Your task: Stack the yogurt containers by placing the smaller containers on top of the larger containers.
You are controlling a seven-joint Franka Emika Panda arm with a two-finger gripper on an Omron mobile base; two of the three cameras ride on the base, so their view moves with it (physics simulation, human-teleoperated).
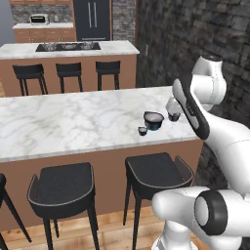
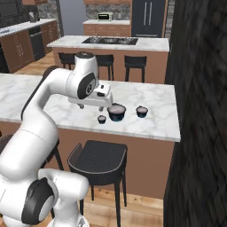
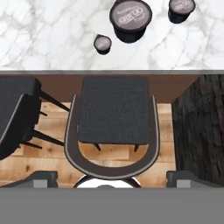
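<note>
The larger container, a squat dark tub (image 1: pixel 154 120) (image 2: pixel 116 112) (image 3: pixel 130 19) with a blue body, stands near the counter's front right end. One smaller container (image 1: pixel 142 131) (image 2: pixel 102 119) (image 3: pixel 103 43) sits just in front and to the left of the tub. The other smaller container (image 1: pixel 174 116) (image 2: pixel 141 111) (image 3: pixel 181 9) stands to the tub's right. All three rest apart on the marble. My gripper (image 2: pixel 91 107) (image 3: pixel 111 179) hangs open and holds nothing. It is above the counter's front edge, in front of the cups, and points down over a stool.
A marble counter (image 1: pixel 73 122) (image 2: pixel 150 124) carries the cups. Dark stools (image 1: pixel 155 171) (image 2: pixel 98 157) (image 3: pixel 114 109) stand under its front edge. A dark brick wall (image 1: pixel 166 44) (image 2: pixel 199 111) closes the right side. A second island with stools lies behind.
</note>
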